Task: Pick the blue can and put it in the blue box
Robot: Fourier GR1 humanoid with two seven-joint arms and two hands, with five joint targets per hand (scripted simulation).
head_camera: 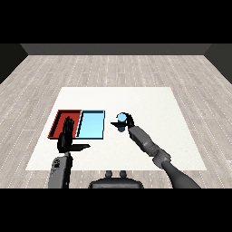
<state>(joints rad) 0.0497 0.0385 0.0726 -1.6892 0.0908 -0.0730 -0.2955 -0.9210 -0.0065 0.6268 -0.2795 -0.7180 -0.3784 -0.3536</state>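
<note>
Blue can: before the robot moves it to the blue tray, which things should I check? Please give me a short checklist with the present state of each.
1. Right hand is curled round the blue can: ok.
2. Can is lifted off the white table: cannot tell.
3. Light blue tray has free space inside to receive the can: ok.
4. Path from the can leftward to the tray holds no other thing: ok.
5. Left hand is out of the light blue tray; it sits over the red tray with straight fingers: ok.

Two grey forearms, each ending in a black hand (68,136) — fingers, thumb
</note>
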